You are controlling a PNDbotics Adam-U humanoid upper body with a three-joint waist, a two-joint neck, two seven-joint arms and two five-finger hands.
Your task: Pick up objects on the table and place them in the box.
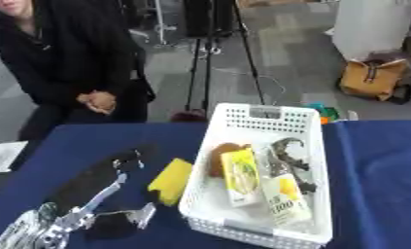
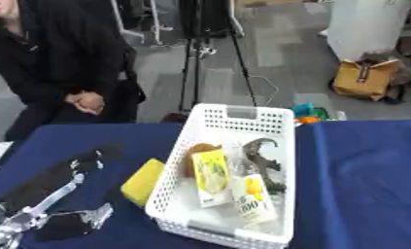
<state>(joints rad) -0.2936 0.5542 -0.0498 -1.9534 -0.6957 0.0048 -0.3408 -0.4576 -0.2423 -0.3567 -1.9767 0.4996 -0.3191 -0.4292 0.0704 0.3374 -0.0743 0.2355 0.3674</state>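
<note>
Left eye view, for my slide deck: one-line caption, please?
Robot's left hand reaches toward a yellow sponge beside the white basket already holding cartons.

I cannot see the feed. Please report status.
Left hand open, low left; right hand unseen. Yellow sponge on table beside white basket. Nothing blocks it.

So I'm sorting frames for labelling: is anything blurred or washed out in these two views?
Left eye view: soft overall; the left hand is smeared and shiny, and print on the yellow packets is unreadable. Right eye view: equally soft; the white basket shows its holes, the yellow sponge has fuzzy edges, and the far floor looks pale.
</note>
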